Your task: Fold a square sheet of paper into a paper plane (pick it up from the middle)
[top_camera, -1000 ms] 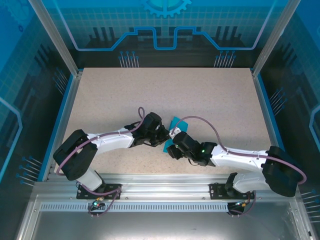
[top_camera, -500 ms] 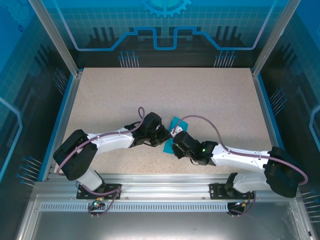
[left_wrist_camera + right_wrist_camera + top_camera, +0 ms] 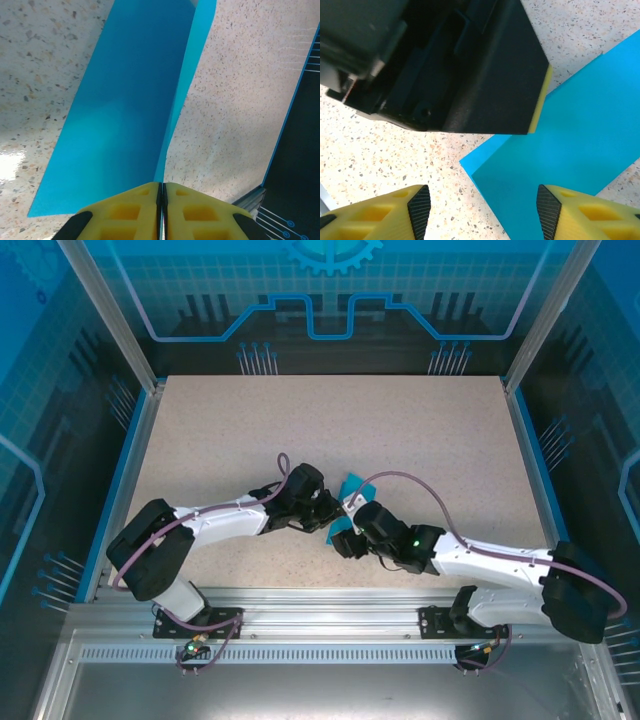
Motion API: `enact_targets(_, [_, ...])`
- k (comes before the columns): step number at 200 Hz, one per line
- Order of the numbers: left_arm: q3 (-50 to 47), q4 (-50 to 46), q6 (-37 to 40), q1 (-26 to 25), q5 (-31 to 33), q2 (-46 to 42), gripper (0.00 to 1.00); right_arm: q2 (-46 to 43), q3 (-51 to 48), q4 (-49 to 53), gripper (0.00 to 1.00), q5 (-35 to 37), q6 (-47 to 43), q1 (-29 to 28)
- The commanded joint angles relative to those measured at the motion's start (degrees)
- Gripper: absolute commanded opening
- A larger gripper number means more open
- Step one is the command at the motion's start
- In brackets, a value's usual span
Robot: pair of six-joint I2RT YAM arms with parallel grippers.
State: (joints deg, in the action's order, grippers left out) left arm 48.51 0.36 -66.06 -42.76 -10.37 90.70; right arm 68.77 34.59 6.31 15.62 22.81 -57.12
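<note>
Two end effectors are seen meeting a little nearer than the middle of the speckled beige table [image 3: 400, 430], with a thin, matte teal-blue paper sheet [image 3: 356, 486] lying between them and partly hidden under them in the top view. The left end effector [image 3: 325, 512] is reached in from the left. In its wrist view its yellow fingers [image 3: 135, 210] are pressed together, and a raised crease of the teal-blue paper sheet [image 3: 125, 110] is pinched in the seam between them. From that crease one broad face slopes down to the left onto the table [image 3: 240, 100], and a narrower, lighter flap is seen on the right.

The right end effector [image 3: 345, 536] is reached in from the right. In its wrist view its yellow fingers [image 3: 385, 215] are spread well apart with nothing gripped between them. Beneath the right end effector [image 3: 480, 200] a corner of the teal-blue paper sheet [image 3: 570, 150] is seen flat on the table [image 3: 395, 160], and the black body of the left end effector [image 3: 470, 65] is seen just beyond it
</note>
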Motion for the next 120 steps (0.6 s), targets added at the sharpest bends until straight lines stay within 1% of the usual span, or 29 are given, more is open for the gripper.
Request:
enact_targets(1, [1.8,0.1,0.5,-0.3,-1.9,-0.1,0.13,3.1,1.6,-0.9,0.62,1.4,-0.8,-1.0])
enact_targets(23, [1.8,-0.3,0.8,-0.3,-1.9,-0.4,0.14,5.2,2.8,-0.2,0.58,5.1,0.0,-1.6])
enact_targets(41, [1.6,-0.4,0.8,-0.3,-1.8,-0.6,0.14,4.9,3.0,0.6,0.55,7.6,0.5,-1.6])
enact_targets(69, [1.6,-0.5,1.0,-0.3,-1.8,-0.6,0.14,3.1,2.8,1.8,0.51,8.8,0.6,-1.6])
enact_targets(76, [1.7,-0.5,1.1,-0.2,-1.7,-0.6,0.14,2.9,3.0,2.5,0.48,9.0,0.9,-1.6])
enact_targets(89, [1.7,-0.4,1.0,-0.3,-1.9,-0.5,0.14,3.1,3.8,4.7,0.39,10.3,2.1,-1.3])
enact_targets(107, [1.9,-0.6,1.1,-0.3,-1.9,-0.5,0.14,3.3,4.3,6.2,0.31,10.4,2.4,-1.0])
enact_targets(120, [2.0,-0.8,1.3,-0.2,-1.9,-0.6,0.15,3.1,4.5,6.7,0.28,9.6,2.6,-0.6])
